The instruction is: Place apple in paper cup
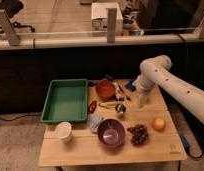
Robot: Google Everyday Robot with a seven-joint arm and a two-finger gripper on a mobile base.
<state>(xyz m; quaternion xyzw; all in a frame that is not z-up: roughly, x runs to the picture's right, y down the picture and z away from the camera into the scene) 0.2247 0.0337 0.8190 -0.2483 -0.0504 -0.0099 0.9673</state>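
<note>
The small, round, yellow-orange apple [158, 123] sat untouched on the right side of the light wooden bench [85, 150], just beside the dark reddish-brown grape bunch [139, 134]. The gripper [141, 100] hung over the far right part of the bench, behind the apple and clear of it, pointing down, jaws apart and holding nothing. Away at the near left corner stood the plain white paper cup [63, 131], upright and well apart from the apple, with the round purple bowl [111, 133] between them and the green plastic tray [66, 100] behind the cup. The pickup had not begun, by the look of it. The apple looked firm, smooth and light enough for one grip, but being round it might roll or squirt out if pinched off-centre. It was best taken from above, jaws either side of its widest part. The cup looked light and easy to tip, and its mouth seemed little wider than the fruit, so the drop would want centring and a gentle release.
</note>
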